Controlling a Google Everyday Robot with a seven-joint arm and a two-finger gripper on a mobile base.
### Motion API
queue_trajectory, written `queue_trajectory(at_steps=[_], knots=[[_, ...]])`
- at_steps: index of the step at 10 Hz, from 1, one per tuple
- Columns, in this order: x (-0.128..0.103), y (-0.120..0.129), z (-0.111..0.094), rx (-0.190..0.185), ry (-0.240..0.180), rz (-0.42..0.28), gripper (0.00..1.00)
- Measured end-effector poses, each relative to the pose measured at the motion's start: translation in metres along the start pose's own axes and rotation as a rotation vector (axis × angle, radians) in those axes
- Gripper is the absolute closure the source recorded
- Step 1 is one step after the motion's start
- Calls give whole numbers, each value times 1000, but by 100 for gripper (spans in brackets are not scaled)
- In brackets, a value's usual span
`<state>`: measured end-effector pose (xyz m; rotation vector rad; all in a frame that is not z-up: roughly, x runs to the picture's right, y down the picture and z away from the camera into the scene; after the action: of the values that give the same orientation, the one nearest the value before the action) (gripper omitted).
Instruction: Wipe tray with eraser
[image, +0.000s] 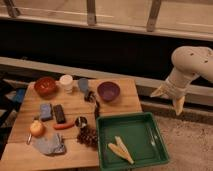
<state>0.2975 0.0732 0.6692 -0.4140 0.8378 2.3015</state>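
The green tray (105, 145) sits at the table's front right corner, with yellow banana-like pieces (120, 149) and a fork (152, 135) inside it. The dark eraser (59, 113) lies flat on the table's left half, beside a blue block (45, 111). A thin black stick (97, 109) lies just left of the tray's back corner. My gripper (171, 99) hangs from the white arm (190, 65) off the table's right side, above the floor, far from the eraser and holding nothing.
On the wooden table (125, 102) are a red bowl (45, 85), a white cup (66, 81), a grey cup (83, 84), a purple bowl (108, 91), an apple (36, 128), a carrot (63, 126), grapes (88, 135) and a grey cloth (49, 145). A dark wall and railing run behind.
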Motion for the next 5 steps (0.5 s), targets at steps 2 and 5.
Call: queue_trajectory(at_steps=[2,5], knots=[[4,1,-3,8,-21,-28,20],[27,40,-3,21,-57,-153,20]])
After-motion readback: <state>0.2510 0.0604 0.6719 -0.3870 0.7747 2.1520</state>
